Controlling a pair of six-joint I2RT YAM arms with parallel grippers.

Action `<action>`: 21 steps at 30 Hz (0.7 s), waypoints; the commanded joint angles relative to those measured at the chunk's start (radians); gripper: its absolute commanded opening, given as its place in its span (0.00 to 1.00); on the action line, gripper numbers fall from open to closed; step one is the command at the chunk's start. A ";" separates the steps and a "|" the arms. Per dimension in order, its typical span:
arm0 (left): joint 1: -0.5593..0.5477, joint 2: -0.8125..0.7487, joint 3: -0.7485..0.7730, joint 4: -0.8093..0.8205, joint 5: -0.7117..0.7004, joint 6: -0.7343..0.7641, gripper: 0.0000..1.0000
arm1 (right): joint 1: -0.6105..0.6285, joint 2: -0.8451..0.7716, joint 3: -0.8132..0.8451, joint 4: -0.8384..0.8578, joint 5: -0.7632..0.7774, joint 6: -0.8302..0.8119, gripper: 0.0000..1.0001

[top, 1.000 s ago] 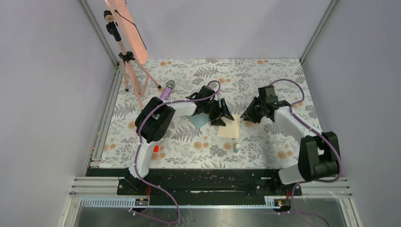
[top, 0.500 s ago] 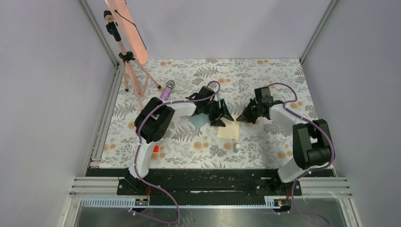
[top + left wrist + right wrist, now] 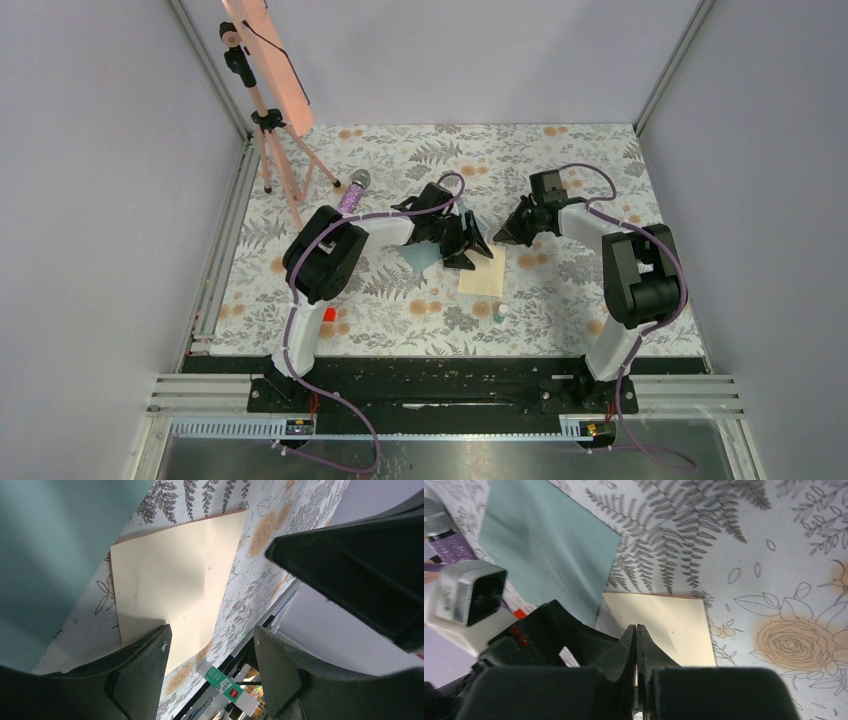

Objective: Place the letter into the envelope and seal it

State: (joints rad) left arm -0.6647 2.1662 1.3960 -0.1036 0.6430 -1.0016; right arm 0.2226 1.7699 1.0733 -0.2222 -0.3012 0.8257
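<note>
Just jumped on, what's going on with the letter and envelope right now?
Neither tool is gripping anything. The letter lies flat on the table next to the envelope, not inside it. The left tool hangs open above the letter. The right tool is shut on nothing, close by and pointed at the same spot.

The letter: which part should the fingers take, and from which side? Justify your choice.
Probably the edge facing the right arm. The letter lies flat and thin on the table, so only an edge pinch works, coming in low from the right. Its opposite side is crowded by the open left gripper and the envelope. The right gripper is shut and must open first.
</note>
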 commanded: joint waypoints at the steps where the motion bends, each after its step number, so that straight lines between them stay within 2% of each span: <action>1: 0.000 -0.006 -0.025 -0.075 -0.043 0.033 0.64 | 0.006 -0.031 -0.069 0.009 -0.013 -0.010 0.00; 14: 0.008 0.013 -0.003 -0.082 -0.042 0.027 0.64 | 0.031 -0.162 -0.299 0.017 -0.077 -0.024 0.00; 19: 0.008 0.016 -0.005 -0.082 -0.044 0.028 0.64 | 0.031 -0.281 -0.350 -0.063 -0.043 -0.073 0.00; 20: 0.009 0.017 -0.004 -0.081 -0.043 0.029 0.64 | 0.029 -0.308 -0.352 -0.080 -0.020 -0.086 0.01; 21: 0.011 0.017 -0.003 -0.083 -0.045 0.030 0.64 | 0.027 -0.331 -0.352 -0.092 0.009 -0.097 0.06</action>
State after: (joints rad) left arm -0.6613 2.1662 1.3964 -0.1074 0.6437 -1.0019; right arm 0.2455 1.5509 0.7258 -0.2420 -0.3527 0.7895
